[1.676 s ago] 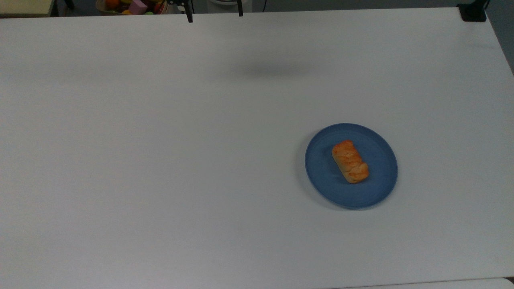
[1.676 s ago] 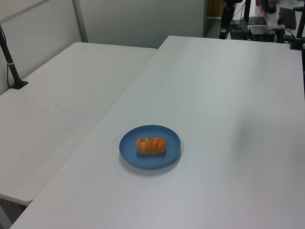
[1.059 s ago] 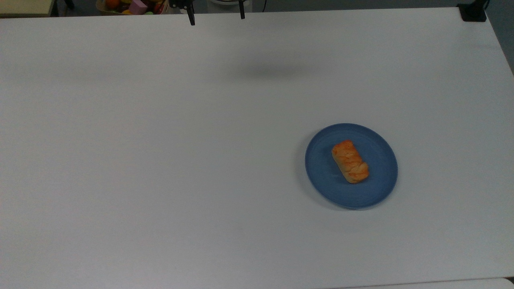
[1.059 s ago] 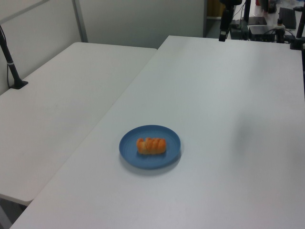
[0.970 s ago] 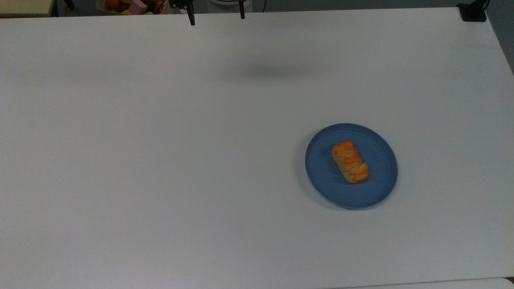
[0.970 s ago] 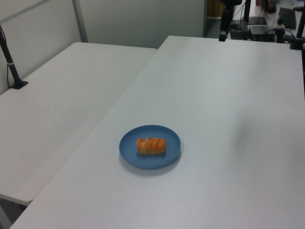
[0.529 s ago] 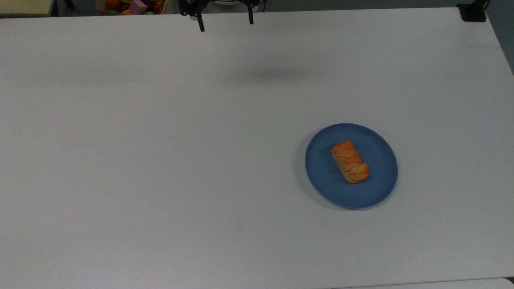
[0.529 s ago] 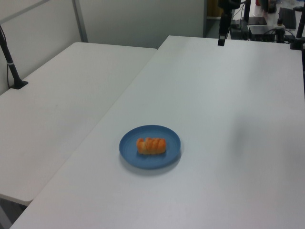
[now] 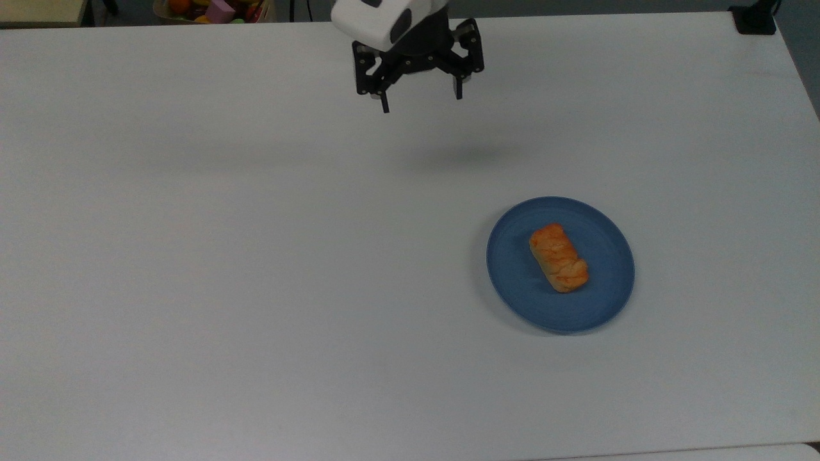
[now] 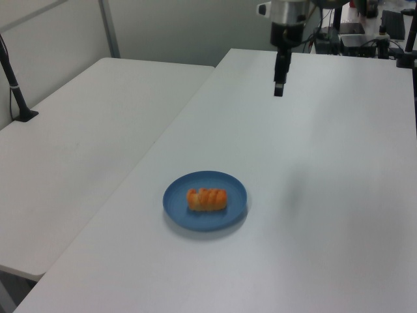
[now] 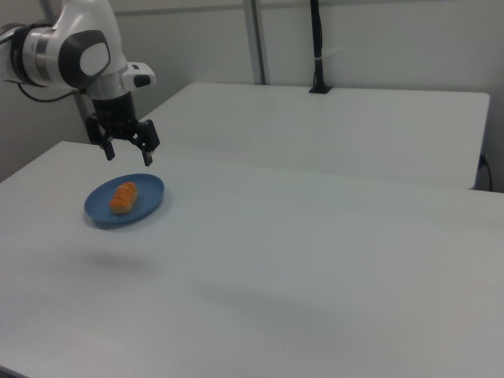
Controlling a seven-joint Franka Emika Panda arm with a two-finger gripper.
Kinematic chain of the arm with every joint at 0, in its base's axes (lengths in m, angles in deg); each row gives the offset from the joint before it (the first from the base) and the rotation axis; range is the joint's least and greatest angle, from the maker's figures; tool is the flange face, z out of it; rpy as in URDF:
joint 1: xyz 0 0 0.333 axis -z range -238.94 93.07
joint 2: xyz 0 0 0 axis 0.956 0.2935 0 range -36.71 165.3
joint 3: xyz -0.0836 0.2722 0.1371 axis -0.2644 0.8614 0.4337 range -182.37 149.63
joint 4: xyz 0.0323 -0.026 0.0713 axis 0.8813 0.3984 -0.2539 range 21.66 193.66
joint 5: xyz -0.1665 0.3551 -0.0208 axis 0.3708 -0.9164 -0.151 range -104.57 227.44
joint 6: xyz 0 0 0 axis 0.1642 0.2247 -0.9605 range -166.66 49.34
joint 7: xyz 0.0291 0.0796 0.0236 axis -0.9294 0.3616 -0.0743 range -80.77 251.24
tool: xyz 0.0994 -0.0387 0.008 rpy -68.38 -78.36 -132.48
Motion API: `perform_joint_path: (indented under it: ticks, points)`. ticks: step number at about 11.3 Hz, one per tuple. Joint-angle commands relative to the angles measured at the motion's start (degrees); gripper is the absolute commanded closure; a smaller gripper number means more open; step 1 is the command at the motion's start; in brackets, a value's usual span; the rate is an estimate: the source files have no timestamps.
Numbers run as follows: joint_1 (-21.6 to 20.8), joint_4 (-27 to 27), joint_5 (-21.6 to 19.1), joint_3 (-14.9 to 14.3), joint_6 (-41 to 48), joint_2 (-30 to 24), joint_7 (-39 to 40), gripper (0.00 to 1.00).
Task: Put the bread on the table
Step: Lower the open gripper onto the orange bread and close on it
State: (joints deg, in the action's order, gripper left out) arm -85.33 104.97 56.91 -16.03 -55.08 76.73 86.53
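The bread [image 9: 558,258] lies on a round blue plate [image 9: 512,282] that rests on the white counter [image 9: 256,256], toward the top view's right and a little below its middle. The tool [image 9: 421,101] hangs in the air above the counter near the top view's upper edge, well apart from the bread, up and to the top view's left of it. Its two dark fingers [image 9: 385,102] point down, spread wide with nothing between them. In the right view the tool [image 11: 127,157] hovers above the plate's [image 11: 150,189] far side, with the bread [image 11: 123,197] lower, clear of the fingers.
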Motion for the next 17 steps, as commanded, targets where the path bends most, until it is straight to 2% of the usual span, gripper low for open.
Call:
perform_joint_path:
  ticks: [1, 3, 8, 12, 15, 17]
  points:
    - [-4.55, -10.46, -0.84, 0.18, -0.46, 8.46, -6.55, 0.0]
    - [-5.88, -10.84, -0.93, 0.27, -8.34, 11.99, -11.56, 0.0]
    - [-10.88, -10.75, -0.32, 0.27, -23.82, 21.3, -12.55, 0.0]
    - [-13.7, -11.19, 0.91, 0.18, -29.81, 26.58, -12.73, 0.0]
    - [-13.88, -11.37, 3.63, 0.18, -33.24, 29.75, -12.81, 0.0]
    - [-13.88, -11.19, 4.43, 0.18, -33.52, 30.02, -12.81, 0.0]
